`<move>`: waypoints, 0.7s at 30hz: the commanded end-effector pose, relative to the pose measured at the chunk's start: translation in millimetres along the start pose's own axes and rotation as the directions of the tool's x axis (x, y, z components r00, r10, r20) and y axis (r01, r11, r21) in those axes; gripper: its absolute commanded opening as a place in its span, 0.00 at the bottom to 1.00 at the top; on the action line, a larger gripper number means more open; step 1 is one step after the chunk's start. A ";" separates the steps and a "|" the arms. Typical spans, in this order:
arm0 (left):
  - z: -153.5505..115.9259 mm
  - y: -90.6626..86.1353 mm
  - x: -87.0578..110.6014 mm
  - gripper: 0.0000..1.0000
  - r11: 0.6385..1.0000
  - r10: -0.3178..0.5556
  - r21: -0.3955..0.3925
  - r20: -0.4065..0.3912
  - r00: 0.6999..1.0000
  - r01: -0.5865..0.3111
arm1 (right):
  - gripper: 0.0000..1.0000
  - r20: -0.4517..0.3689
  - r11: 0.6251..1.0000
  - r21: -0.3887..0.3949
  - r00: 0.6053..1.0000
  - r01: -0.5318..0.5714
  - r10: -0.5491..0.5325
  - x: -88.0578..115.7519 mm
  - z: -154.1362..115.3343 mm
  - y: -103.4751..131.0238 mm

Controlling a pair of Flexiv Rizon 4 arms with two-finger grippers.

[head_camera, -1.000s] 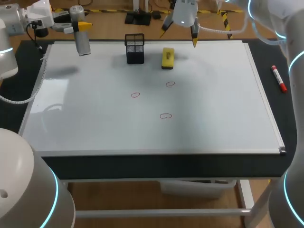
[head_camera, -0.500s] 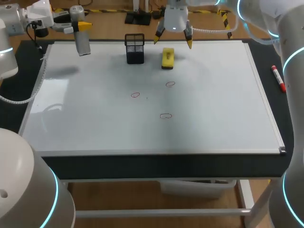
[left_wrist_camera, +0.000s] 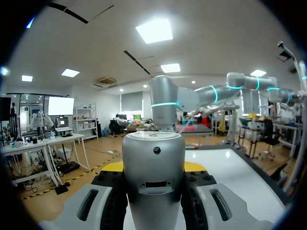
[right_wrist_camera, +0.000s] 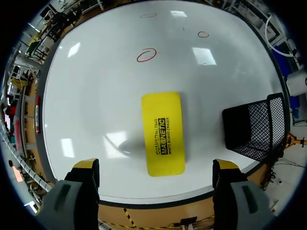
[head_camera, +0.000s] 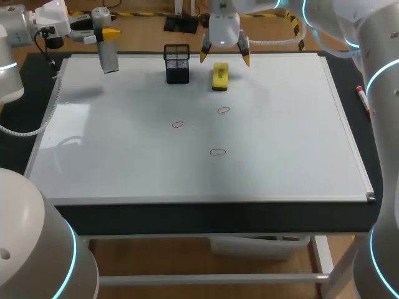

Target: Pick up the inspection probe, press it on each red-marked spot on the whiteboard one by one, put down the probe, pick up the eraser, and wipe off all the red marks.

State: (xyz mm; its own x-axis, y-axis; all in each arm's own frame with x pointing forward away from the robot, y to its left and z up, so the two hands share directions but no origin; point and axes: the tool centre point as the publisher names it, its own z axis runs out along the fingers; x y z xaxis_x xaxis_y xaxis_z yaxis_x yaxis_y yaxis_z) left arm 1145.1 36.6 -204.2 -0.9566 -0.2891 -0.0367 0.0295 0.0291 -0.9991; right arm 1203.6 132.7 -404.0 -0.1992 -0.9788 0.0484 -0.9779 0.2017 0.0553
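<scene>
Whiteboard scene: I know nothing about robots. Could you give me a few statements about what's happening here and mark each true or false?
1. The yellow eraser lies on the whiteboard. True.
2. The right arm's jaws are shut on the eraser. False: they stand open above it, wide of both its sides.
3. Three red marks show on the whiteboard. True.
4. The probe stands in the black mesh basket. False: the left arm's jaws hold it near the board's far left corner.
</scene>
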 end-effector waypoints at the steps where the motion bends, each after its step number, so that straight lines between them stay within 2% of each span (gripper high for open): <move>1: 0.1 -1.8 1.6 0.00 1.000 0.001 -0.001 0.004 1.000 -0.001 | 1.00 -0.181 0.941 -0.335 0.983 -0.051 -0.011 -7.2 5.1 -9.6; 21: 0.1 -1.8 1.6 0.00 1.000 0.001 -0.001 0.004 1.000 -0.001 | 1.00 -0.083 0.936 -0.348 0.996 -0.047 0.019 -12.0 14.1 3.3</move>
State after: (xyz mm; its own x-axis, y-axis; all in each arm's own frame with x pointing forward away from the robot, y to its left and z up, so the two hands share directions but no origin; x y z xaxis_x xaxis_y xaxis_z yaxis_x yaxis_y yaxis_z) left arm 1145.1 36.6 -204.2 -0.9566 -0.2891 -0.0367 0.0295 0.0291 -0.9991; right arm 1190.0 140.7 -412.2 -0.2265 -0.9715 0.0705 -0.9706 0.2311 0.0666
